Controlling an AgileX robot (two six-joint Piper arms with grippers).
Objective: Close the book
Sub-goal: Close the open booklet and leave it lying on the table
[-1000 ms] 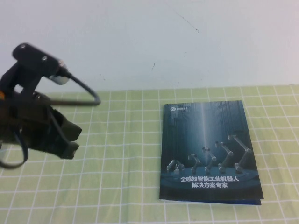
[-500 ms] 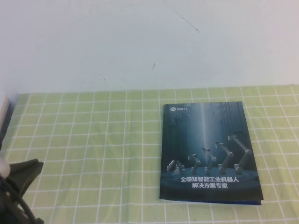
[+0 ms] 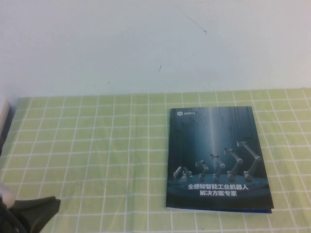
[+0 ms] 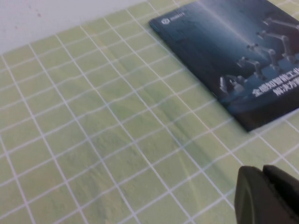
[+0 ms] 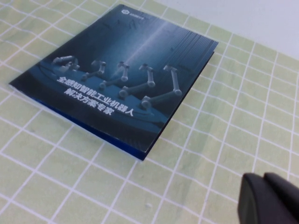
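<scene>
Book [image 3: 217, 158] lies shut, cover up: task looks done. Left gripper [image 4: 264, 186] and right gripper [image 5: 265, 191] both pressed together, book ahead, apart.

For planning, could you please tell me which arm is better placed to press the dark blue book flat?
Likely the right: the closed dark blue paperback book lies right of centre on the green checked cloth, with the right tool facing it; the left tool sits at the near-left corner.
</scene>
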